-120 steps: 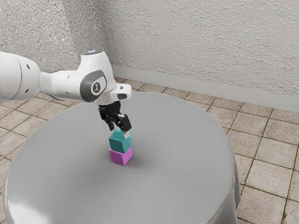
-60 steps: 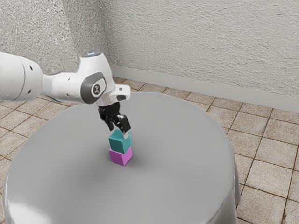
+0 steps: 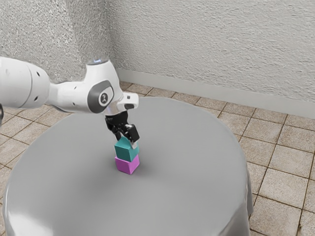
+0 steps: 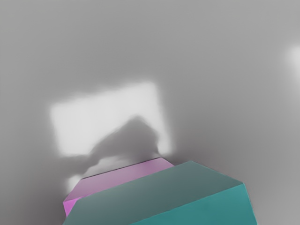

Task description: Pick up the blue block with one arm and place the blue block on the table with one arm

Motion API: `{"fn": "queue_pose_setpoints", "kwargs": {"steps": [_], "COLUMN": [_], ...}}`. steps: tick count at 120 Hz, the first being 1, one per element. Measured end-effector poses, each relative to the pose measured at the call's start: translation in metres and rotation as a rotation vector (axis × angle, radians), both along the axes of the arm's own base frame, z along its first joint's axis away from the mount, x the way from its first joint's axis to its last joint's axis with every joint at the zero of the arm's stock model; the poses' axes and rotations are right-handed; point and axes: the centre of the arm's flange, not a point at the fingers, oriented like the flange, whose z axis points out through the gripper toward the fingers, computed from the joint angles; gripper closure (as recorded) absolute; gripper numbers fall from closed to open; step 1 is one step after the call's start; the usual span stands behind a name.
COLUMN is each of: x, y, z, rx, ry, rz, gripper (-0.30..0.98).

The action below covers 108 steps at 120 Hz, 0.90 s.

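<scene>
The blue block [image 3: 126, 151] rests on the pink block [image 3: 126, 166], which carries it clear of the bench [image 3: 197, 172]. The gripper [image 3: 128, 141] is wide at the blue block's top, probably to straddle it for a side grip. The exterior view gives the near faces of the stack; the wrist view adds a bright patch [image 4: 84, 122] and shadow [image 4: 133, 133] on the bench

Teal block [image 3: 126, 151], magenta block [image 3: 126, 165], grey table [image 3: 192, 172]

Shows teal block [image 4: 159, 197] up close, partly covering pink block [image 4: 123, 174]; also shows grey table [image 4: 211, 65], with bright patch [image 4: 79, 126] and dark blotch [image 4: 133, 136] near pink block.
</scene>
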Motion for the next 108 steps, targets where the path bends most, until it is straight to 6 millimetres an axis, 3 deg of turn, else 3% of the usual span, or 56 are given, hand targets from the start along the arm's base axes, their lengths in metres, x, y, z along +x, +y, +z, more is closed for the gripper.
{"fn": "queue_pose_setpoints", "kwargs": {"steps": [93,108], "x": [0.004,0.004], "y": [0.006,0.006], "z": [-0.013,-0.014], "rx": [0.005,0.005], "ry": [0.024,0.026], "rz": [0.124,0.138], "gripper": [0.00,0.11]}}
